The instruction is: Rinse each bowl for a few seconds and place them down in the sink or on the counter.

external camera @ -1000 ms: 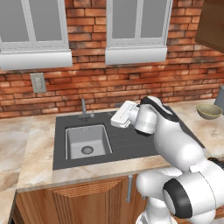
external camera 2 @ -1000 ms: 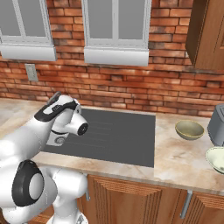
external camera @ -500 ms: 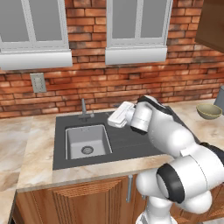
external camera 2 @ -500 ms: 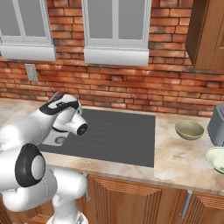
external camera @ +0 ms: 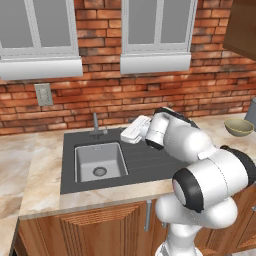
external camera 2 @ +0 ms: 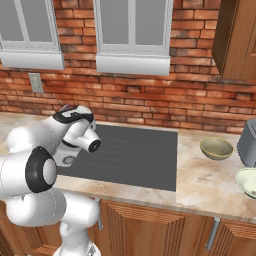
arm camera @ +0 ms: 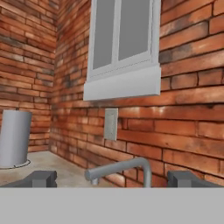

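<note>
While the arm has been swung slightly toward the faucet (arm camera: 124, 168), the fingers (arm camera: 43, 178) are kept fully open and empty, and the bowls (external camera 2: 216, 148) are left untouched on the tabletop (external camera 2: 200, 175).

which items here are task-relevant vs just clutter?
Job:
- olive-tan round bowl
- pale cream-green bowl
- dark grey sink, thin grey faucet
- beige marble counter
- open gripper

Lying about:
- grey metal toaster
- grey cylinder canister
- wall outlet

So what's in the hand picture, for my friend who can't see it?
A thin grey faucet curves across the bottom, between the robot's two dark, wide-open fingers. Behind it is a red brick wall with a window and an outlet, and a grey canister stands on the counter at left.
</note>
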Robot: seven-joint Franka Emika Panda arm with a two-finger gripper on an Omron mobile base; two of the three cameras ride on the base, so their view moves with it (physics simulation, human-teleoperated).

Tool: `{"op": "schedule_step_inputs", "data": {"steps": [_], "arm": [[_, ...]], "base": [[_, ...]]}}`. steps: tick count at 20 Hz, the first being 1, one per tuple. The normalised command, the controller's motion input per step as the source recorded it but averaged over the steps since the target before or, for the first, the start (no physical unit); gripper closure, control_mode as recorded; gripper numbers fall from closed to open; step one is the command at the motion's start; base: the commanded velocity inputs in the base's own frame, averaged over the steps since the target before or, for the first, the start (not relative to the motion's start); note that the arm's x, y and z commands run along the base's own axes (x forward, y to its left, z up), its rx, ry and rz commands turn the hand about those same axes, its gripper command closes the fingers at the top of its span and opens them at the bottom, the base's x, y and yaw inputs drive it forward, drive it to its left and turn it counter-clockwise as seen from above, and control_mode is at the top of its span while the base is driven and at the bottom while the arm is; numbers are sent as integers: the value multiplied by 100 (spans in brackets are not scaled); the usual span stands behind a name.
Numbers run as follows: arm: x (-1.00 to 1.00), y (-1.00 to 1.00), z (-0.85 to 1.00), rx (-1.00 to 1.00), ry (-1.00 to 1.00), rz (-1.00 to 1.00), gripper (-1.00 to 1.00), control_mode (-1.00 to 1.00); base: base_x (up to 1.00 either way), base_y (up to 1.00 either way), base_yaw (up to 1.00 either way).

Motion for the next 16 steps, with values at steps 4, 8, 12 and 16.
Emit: {"op": "schedule_step_inputs", "data": {"steps": [4,8,12,16], "arm": [[30,5,-19,0,3,-3,-100,-100],[29,11,-24,0,1,-3,-100,-100],[26,13,-22,0,0,-3,-100,-100],[27,12,-15,0,0,-3,-100,-100]], "base": [[0,0,0],[0,0,0],[0,0,0],[0,0,0]]}}
